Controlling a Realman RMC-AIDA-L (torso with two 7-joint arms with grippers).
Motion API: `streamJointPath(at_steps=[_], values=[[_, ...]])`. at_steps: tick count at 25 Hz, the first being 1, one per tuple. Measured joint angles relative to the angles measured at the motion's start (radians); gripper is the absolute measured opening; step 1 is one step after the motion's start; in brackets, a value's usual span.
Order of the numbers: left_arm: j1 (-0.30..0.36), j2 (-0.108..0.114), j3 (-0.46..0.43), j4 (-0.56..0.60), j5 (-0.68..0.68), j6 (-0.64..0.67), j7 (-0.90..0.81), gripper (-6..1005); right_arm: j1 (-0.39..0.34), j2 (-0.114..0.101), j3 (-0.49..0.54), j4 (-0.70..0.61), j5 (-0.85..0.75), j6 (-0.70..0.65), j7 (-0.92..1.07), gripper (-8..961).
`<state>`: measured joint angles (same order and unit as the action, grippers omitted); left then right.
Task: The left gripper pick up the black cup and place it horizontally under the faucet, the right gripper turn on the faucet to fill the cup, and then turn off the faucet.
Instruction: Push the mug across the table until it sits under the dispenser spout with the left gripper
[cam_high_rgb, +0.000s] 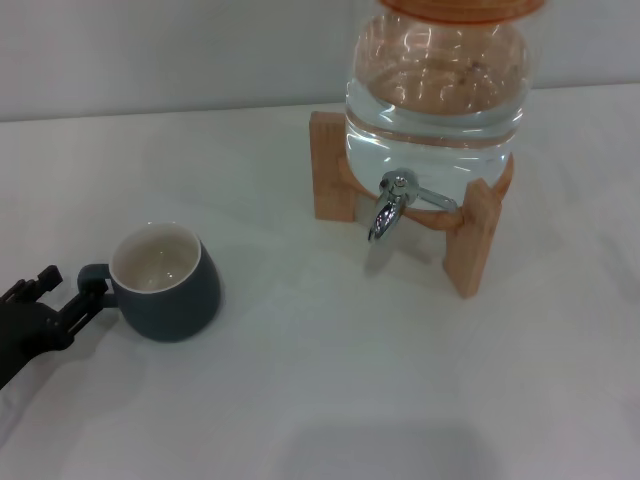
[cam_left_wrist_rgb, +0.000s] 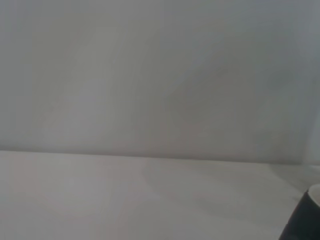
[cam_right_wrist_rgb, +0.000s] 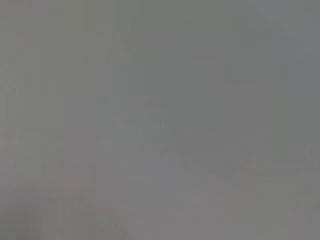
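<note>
black cup (cam_high_rgb: 166, 283): it stands upright on the white surface (cam_high_rgb: 320, 380), well apart from the faucet (cam_high_rgb: 392, 203), handle turned toward the left gripper (cam_high_rgb: 62, 291). your left gripper sits low at the surface's left edge, its fingers (cam_high_rgb: 92, 295) reaching the handle; from the head view you appear to have them at or around the loop, but whether they are clamped on it or still apart cannot be told. the left wrist view shows only a sliver of the cup's dark wall (cam_left_wrist_rgb: 304, 220).

in judgement, the step in hand is the grasp. confirm a firm hold on the handle before lifting, raise it level, and carry it so the mouth sits directly below the spout, clear of the wooden stand (cam_high_rgb: 470, 235).

containers: the cup's cream interior appears empty. the glass jar (cam_high_rgb: 436, 90) on the stand holds clear water to well above the faucet, so flow should begin once the lever is turned.

right gripper: not in view.
</note>
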<state>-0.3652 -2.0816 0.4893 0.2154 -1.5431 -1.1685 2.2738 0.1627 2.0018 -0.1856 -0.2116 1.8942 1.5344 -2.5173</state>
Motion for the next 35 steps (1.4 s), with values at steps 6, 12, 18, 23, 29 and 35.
streamJointPath(at_steps=[6, 12, 18, 23, 29, 35], values=[[-0.001, -0.001, 0.0, 0.0, -0.003, -0.003, 0.0, 633, 0.003, 0.0, -0.001, -0.002, 0.0, -0.005, 0.0, 825], [-0.004, -0.002, 0.0, 0.004, -0.005, -0.009, 0.0, 385, 0.004, 0.0, 0.0, -0.002, -0.001, -0.009, 0.0, 825], [-0.01, -0.002, 0.0, 0.004, -0.005, -0.01, 0.0, 185, 0.005, 0.0, -0.001, 0.0, 0.001, -0.01, 0.0, 825], [-0.017, -0.002, 0.0, 0.004, -0.003, -0.03, 0.003, 185, 0.007, 0.001, -0.004, 0.0, 0.002, -0.01, 0.0, 825], [-0.055, -0.003, 0.005, -0.003, 0.023, -0.056, 0.007, 185, 0.016, 0.002, -0.005, 0.001, 0.0, -0.01, 0.0, 825], [-0.145, -0.004, 0.071, -0.057, 0.035, -0.055, 0.009, 185, 0.026, 0.003, -0.006, 0.002, -0.004, -0.006, 0.0, 825]])
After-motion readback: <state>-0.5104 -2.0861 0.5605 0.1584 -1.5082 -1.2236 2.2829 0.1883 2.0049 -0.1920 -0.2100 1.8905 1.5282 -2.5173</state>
